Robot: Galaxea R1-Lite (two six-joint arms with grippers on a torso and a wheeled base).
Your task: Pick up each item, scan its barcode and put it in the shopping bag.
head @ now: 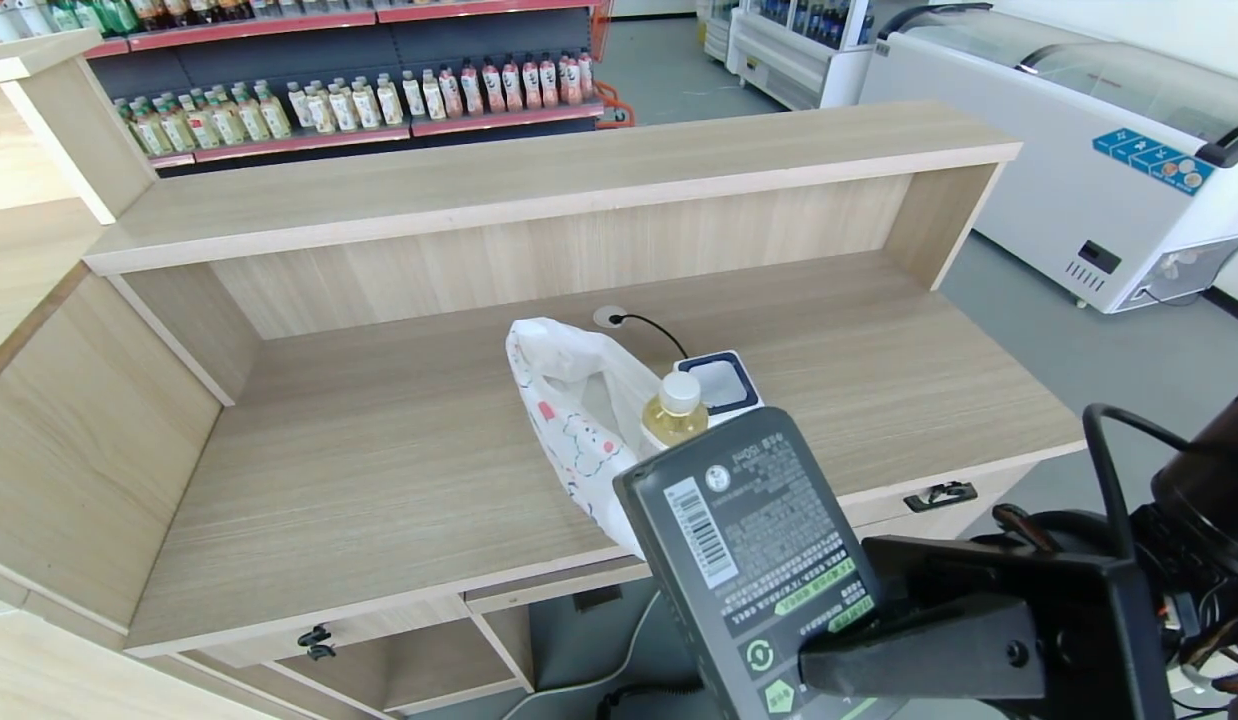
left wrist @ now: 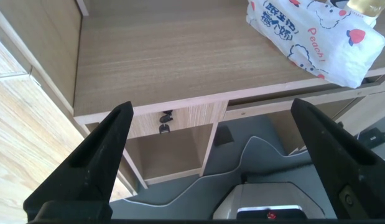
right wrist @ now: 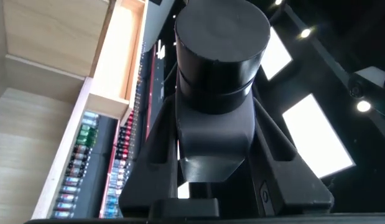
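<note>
Head view: two bottles [head: 749, 540] [head: 676, 410], one bag [head: 569, 400]

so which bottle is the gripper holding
The dark grey bottle with the barcode label, in the right gripper; the yellow bottle stands by the shopping bag.

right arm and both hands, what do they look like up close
The right hand is matte black and blocky, with angular plates and a round bolt head on its side. A black cable loops by the wrist, and thin reddish wires show behind it. The left hand has two broad, flat black fingers that taper to blunt tips.
</note>
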